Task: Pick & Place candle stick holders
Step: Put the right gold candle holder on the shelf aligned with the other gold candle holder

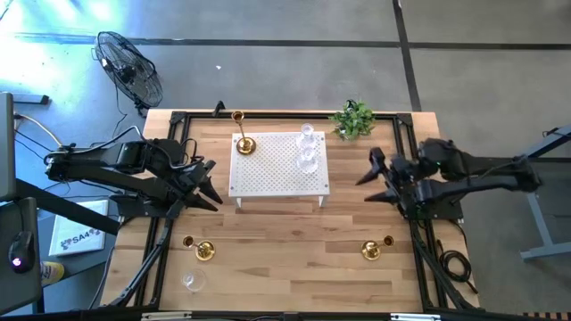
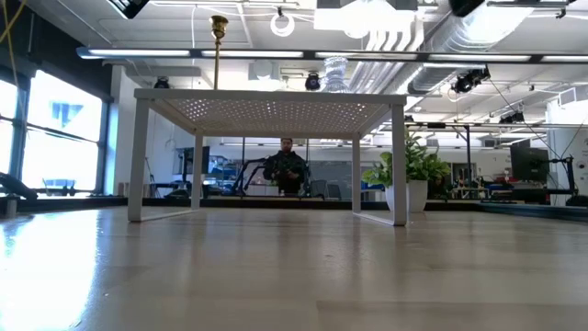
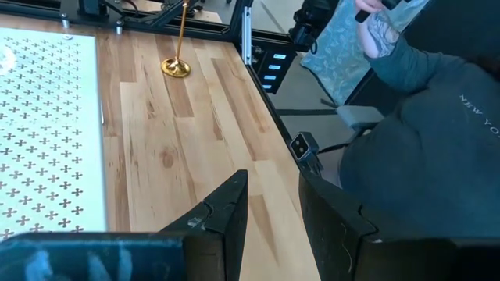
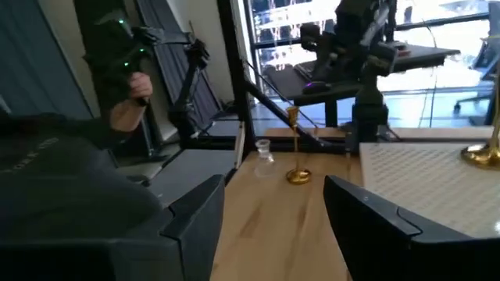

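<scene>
A gold holder [image 1: 243, 143] stands on its round base on the white perforated stand [image 1: 279, 178], and clear glass holders [image 1: 308, 150] stand on the stand's far right part. A second gold holder [image 1: 203, 251] and a clear glass one [image 1: 192, 282] stand on the table at the near left. A third gold holder [image 1: 373, 251] stands at the near right. My left gripper [image 1: 212, 184] hovers open and empty left of the stand. My right gripper [image 1: 368, 175] hovers open and empty right of it. My left gripper's fingers [image 3: 226, 215] and my right gripper's fingers [image 4: 199, 211] show nothing between them.
A small green plant [image 1: 354, 119] stands at the far right of the table. A black frame [image 1: 169, 214] runs along the table's sides. A person in a dark sleeve [image 3: 422, 133] sits at the near edge, and another person [image 2: 288, 170] stands far behind the table.
</scene>
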`<state>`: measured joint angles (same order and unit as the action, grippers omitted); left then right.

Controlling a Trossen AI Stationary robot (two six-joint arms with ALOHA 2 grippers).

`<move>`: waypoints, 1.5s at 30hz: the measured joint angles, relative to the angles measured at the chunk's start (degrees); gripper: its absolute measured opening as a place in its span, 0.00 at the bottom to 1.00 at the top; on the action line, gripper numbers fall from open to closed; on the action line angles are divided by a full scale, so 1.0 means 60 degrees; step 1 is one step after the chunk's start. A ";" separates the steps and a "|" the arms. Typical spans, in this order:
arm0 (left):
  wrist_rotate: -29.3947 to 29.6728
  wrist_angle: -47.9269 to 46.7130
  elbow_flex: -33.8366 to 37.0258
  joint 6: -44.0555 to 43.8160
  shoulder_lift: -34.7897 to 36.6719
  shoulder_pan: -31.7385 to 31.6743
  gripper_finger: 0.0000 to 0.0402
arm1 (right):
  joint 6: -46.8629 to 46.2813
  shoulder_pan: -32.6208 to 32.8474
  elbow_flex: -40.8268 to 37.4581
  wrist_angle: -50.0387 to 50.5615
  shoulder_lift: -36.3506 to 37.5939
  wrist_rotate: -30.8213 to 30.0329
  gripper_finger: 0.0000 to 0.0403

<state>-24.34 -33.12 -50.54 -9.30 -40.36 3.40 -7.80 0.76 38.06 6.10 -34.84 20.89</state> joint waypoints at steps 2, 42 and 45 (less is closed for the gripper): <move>0.0000 -0.0004 0.0000 0.0020 0.0000 -0.0001 0.28 | -0.0288 0.0723 0.0000 0.0344 0.0151 -0.0973 0.52; -0.0051 0.0124 0.0783 0.0486 -0.0004 -0.0001 0.28 | -0.8811 0.7510 0.7326 0.8578 -0.6422 -0.7054 0.51; -0.0051 0.0120 0.0783 0.0503 -0.0004 -0.0001 0.28 | -1.0224 0.7486 0.8364 0.9995 -0.7342 -0.6454 0.51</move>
<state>-24.64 -32.40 -45.84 -6.28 -40.38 3.40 -69.15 45.68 88.25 66.07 -78.89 -17.84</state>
